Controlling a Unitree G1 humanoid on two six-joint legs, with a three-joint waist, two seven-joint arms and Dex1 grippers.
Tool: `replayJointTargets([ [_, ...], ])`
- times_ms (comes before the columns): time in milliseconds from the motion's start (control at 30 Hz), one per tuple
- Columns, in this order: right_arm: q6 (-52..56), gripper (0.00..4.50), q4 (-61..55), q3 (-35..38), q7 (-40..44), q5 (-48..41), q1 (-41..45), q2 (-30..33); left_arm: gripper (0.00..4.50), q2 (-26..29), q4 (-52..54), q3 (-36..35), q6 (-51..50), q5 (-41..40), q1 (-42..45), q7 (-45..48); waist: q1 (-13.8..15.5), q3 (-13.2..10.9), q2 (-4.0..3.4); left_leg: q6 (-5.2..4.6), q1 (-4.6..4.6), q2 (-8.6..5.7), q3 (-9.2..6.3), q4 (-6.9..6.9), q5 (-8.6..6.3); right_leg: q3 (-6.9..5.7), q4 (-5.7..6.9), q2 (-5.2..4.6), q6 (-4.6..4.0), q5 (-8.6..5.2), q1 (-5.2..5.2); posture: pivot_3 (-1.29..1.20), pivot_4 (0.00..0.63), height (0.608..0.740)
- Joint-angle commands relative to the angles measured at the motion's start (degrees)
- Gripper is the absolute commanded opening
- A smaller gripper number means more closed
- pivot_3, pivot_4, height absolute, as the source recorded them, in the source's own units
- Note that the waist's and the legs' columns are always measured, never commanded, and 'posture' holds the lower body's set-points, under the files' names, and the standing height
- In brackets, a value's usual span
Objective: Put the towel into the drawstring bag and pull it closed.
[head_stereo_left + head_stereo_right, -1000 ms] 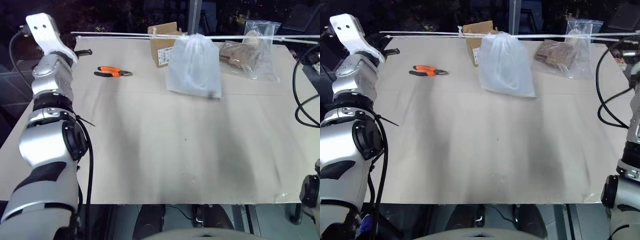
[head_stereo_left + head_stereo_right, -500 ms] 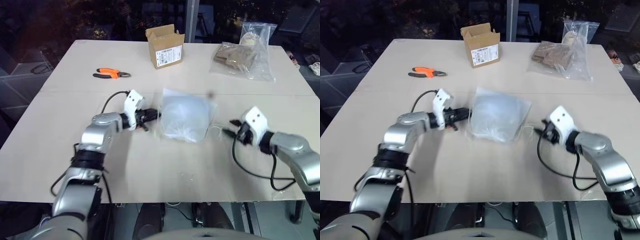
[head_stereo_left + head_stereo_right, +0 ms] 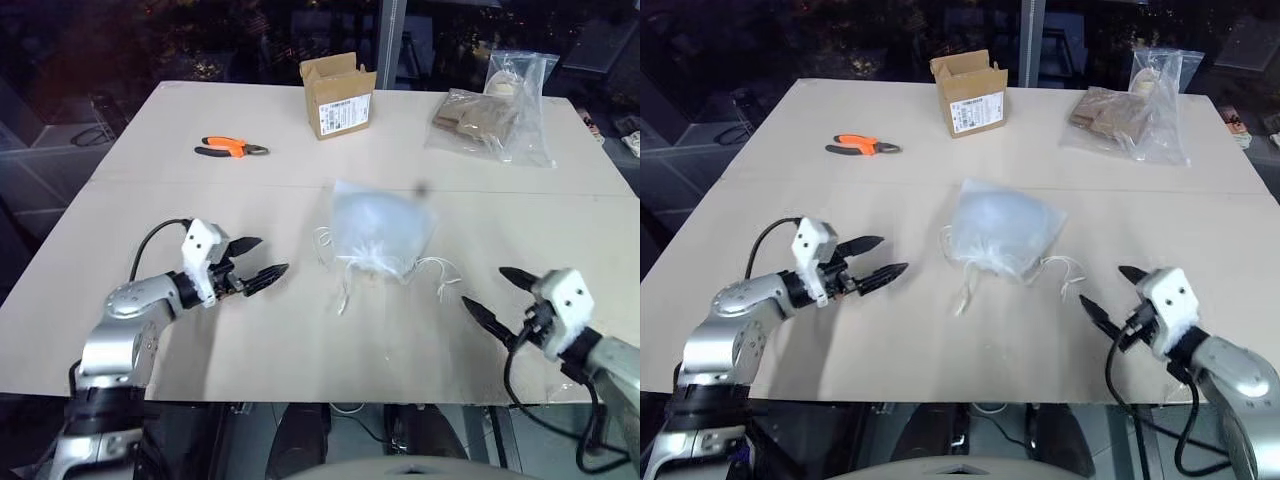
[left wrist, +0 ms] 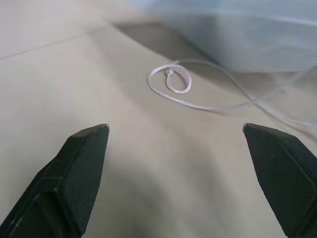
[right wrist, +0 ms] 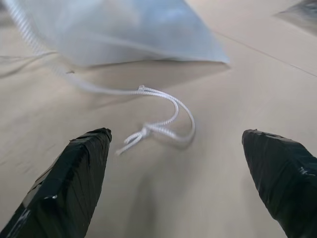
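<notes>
- Since half a second ago, both grippers have drawn back from the drawstring bag toward the table's near edge, and their fingers, the left ones then closed at the bag's side, now stand spread wide and hold nothing.
- One second ago the bag hung high over the far side of the table, its cords stretched taut to either side; it now lies flat on the table, near the middle, its gathered mouth facing the near edge.
- Drawstring cords trail loose from the mouth on both sides; a looped end lies just ahead of the left fingers in the left wrist view, a knotted end ahead of the right fingers in the right wrist view.
- Left gripper: near-left of the bag, apart from it, pointing toward it.
- Right gripper: near-right of the bag, apart from it.
- Towel: not separately discernible; the bag shows a pale bluish bulk.
- Cardboard box, far centre: bears a white label with barcode-like print, not legible.
- Orange-handled pliers, far left.
- Clear plastic bag with brown contents, far right.
</notes>
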State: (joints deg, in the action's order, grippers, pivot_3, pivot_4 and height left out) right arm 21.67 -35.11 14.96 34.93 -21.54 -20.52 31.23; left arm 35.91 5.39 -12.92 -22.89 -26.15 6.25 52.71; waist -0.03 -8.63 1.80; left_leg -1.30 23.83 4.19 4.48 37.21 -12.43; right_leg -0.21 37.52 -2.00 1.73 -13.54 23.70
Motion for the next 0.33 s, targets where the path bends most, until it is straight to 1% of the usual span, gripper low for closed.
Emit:
replayJointTargets([
  [33,-3.9,4.5,-2.1,4.2,-1.2,0.5,-2.0,-1.0,4.45,-1.1,7.3,-3.4,-0.6,-3.6,-3.1,-2.6,0.0,0.0,0.01,0.0,-0.02,0.0,0.02,0.01,0.0,0.01,0.0,-0.02,0.0,0.0,-0.01,0.0,0.15,0.74],
  [233,-5.7,4.5,0.2,6.4,-2.3,1.1,-0.9,-1.0,4.45,-1.8,14.7,-4.9,-2.5,-5.7,-10.4,-6.1,-0.4,0.1,0.02,0.0,-0.1,0.0,0.14,0.0,0.0,0.08,0.0,-0.12,-0.02,0.01,0.0,0.0,0.15,0.74],
  [333,-6.3,4.5,1.7,6.3,-2.0,1.4,0.6,-0.5,4.45,-3.3,18.3,-4.8,-2.8,-6.9,-13.9,-8.1,-0.4,0.1,0.02,0.0,-0.09,0.0,0.14,-0.08,-0.01,0.06,-0.06,-0.11,-0.13,0.03,0.01,0.0,0.15,0.74],
])
